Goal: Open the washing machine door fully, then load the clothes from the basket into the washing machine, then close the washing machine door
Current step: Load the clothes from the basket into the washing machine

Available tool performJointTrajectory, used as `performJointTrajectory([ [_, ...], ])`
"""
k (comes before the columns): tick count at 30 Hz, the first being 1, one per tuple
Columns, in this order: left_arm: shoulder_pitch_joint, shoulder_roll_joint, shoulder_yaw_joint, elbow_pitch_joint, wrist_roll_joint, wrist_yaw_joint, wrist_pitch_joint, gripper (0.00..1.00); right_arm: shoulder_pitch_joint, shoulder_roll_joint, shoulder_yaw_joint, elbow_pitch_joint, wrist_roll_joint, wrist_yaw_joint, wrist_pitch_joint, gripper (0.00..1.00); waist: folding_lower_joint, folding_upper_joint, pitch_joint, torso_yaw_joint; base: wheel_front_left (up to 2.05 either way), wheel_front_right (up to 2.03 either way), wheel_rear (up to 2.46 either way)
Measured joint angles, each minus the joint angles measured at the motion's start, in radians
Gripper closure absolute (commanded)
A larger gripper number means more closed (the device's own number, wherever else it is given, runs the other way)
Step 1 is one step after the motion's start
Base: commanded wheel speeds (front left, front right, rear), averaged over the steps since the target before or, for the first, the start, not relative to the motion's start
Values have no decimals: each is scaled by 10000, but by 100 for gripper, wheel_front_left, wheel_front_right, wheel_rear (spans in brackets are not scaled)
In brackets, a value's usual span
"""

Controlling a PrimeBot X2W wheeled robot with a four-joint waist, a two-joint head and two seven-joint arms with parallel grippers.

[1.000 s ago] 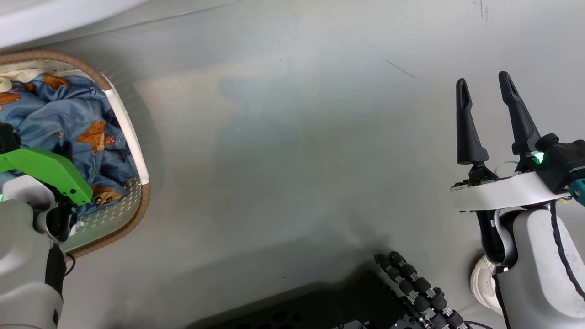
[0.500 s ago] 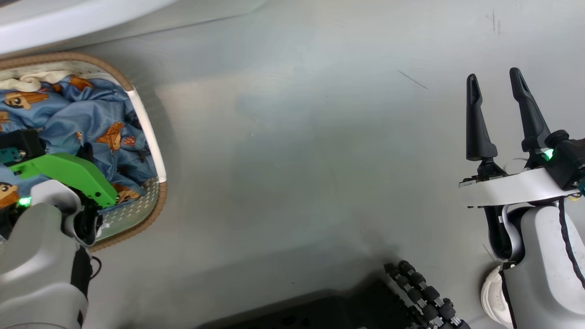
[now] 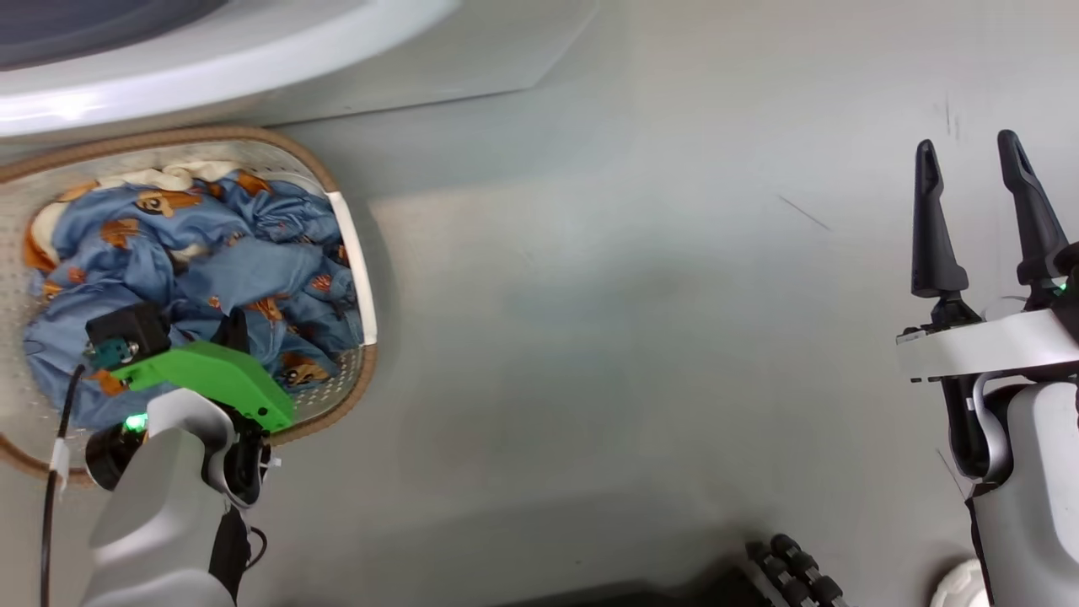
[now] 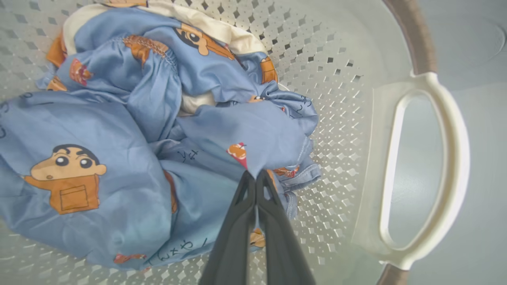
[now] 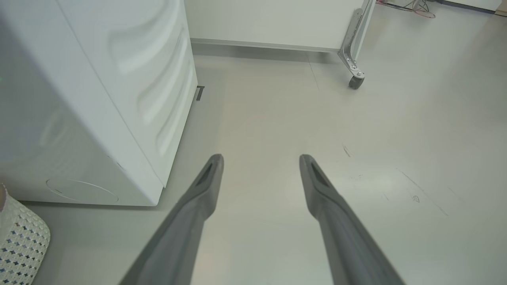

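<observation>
The cream perforated basket point(image 3: 354, 253) stands on the floor at the left, full of the clothes point(image 3: 244, 274), crumpled light blue fabric with orange-brown cartoon figures. My left gripper point(image 4: 255, 176) reaches down into the basket and is shut on a raised fold of the blue clothes point(image 4: 253, 138). In the head view its green housing covers most of the left gripper point(image 3: 234, 327). My right gripper point(image 3: 967, 145) stands open over bare floor at the right, holding nothing. The white washing machine point(image 3: 253, 67) curves across the top left. The washing machine door is out of view.
The basket's side handle point(image 4: 431, 166) lies right of the pinched fold. In the right wrist view the washing machine's side panel point(image 5: 119, 99) stands at the left, next to the basket's corner point(image 5: 20, 237). A caster leg point(image 5: 353, 77) of white furniture stands beyond.
The head camera has shifted, so more of the basket and washing machine shows. My left gripper has closed on the blue fabric. The right gripper stays open.
</observation>
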Motion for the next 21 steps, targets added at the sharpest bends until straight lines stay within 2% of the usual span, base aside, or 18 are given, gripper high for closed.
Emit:
performJointTrajectory([
  [10,912,-75,-155,-222,-336,0,-1003,100,564,-44,-295,184,0,0,0,0,0,0,-1306,578,0,0,0],
  [21,1913,-138,-468,-882,-529,0,-1283,100,1456,12,-351,433,8,0,0,0,0,0,-2893,1076,0,0,0],
])
